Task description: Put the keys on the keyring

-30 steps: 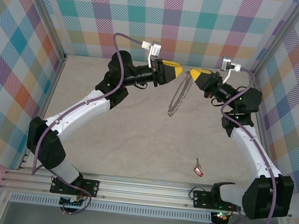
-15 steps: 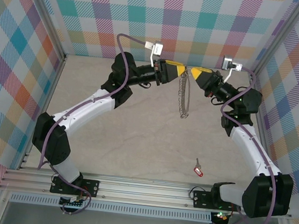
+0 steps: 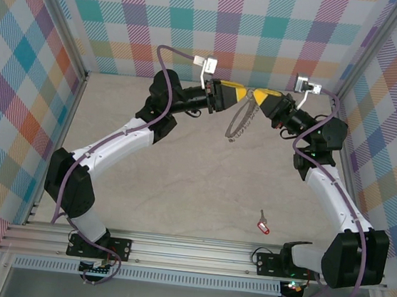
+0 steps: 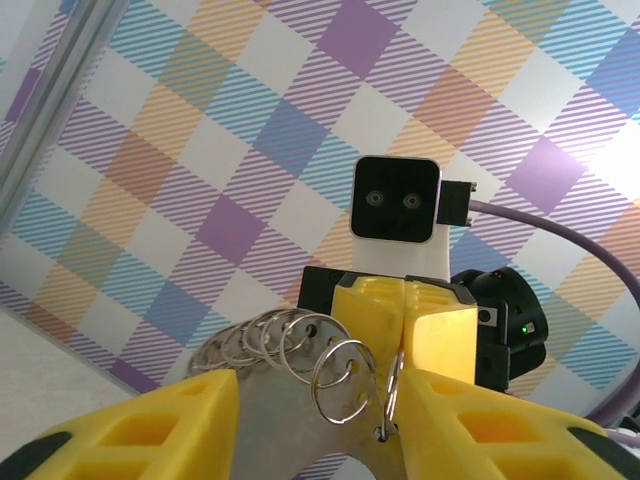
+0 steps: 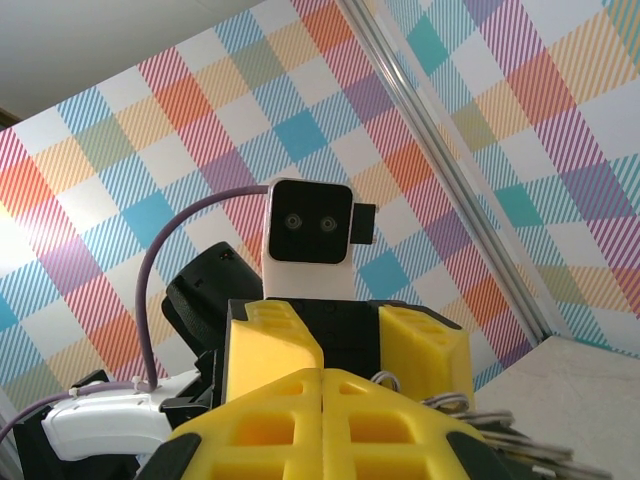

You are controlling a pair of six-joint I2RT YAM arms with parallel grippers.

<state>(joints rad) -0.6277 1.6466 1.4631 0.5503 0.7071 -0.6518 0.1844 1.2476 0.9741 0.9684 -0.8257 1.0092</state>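
Far centre, above bench (image 3: 180,182): keyring (image 3: 239,121) hangs tilted between both arms. R fingers (image 3: 267,98) pressed together, pinching ring's top. L fingers (image 3: 235,92) spread, ring loops between them, no clamp. Flat on bench near R base: red key (image 3: 264,228), well apart from ring.
Risks: thin wire slips from R pinch while ring swings, ring drops; L fingers snag small loops, tug ring loose.
Vs half sec ago: ring hung straight, now swung toward L. Vs 1 s ago: L fingers stood off, now nearly tip to tip w/ R.

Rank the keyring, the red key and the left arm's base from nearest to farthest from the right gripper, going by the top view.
1. The keyring: pinched in the right gripper itself, hanging just to its left.
2. The red key: lying on the table towards the near edge, right of centre.
3. The left arm's base: at the near edge, far across on the left.
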